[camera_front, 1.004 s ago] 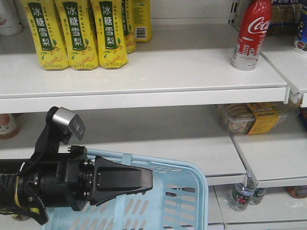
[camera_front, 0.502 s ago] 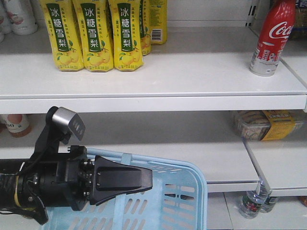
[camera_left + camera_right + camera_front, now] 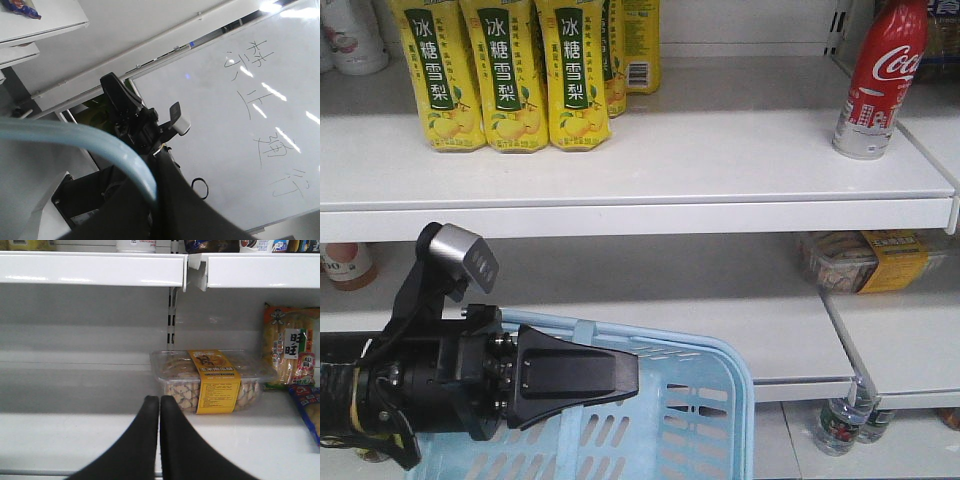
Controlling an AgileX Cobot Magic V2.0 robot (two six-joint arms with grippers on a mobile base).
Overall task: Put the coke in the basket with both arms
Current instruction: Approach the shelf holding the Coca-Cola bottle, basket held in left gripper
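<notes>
White shop shelving [image 3: 700, 150] ahead; right gripper [image 3: 159, 399] pinched closed, empty, aimed at biscuit tray [image 3: 210, 380]; left gripper [image 3: 152, 210] clamped on handle [image 3: 75, 137] of basket [image 3: 738, 372], low front; coke [image 3: 875, 80] upright, upper shelf far right, well apart from basket; yellow drink bottles [image 3: 500, 80] at its left end.

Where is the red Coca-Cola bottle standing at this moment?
In the front-facing view, the coke stands upright at the right end of the upper shelf, far right of the yellow drink bottles.
</notes>
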